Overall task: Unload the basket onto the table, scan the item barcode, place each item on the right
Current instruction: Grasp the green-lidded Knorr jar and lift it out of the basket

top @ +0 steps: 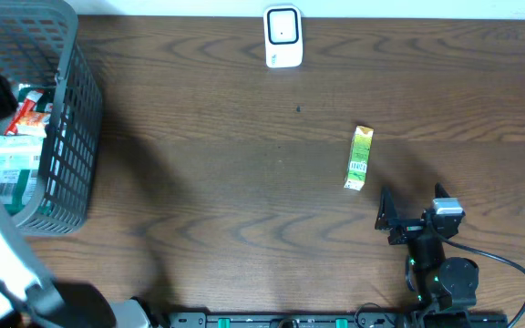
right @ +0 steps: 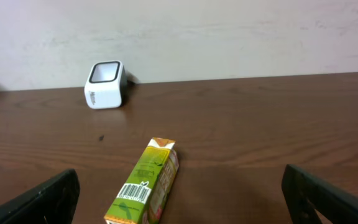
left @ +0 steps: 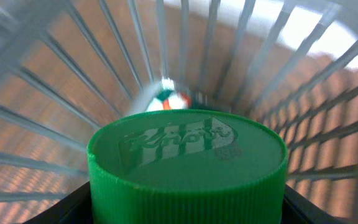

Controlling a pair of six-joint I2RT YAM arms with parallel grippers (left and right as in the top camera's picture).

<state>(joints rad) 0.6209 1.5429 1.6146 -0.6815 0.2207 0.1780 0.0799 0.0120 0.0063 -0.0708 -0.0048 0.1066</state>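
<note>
Faintly, "Knorr" on green cap (left: pixel 188 158)

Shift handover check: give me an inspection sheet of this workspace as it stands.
Surface: brown wooden table, bare across the middle.
Job's things: white scanner at the far edge; green carton lying flat, barcode facing up.
Clutter: grey basket at left, packets inside.
Grippers: left gripper inside the basket, closed on a green cap; right gripper open, empty, just short of the carton.
Cables: black cable looping beside the right arm's base.
Surroundings: pale wall behind the table.
</note>
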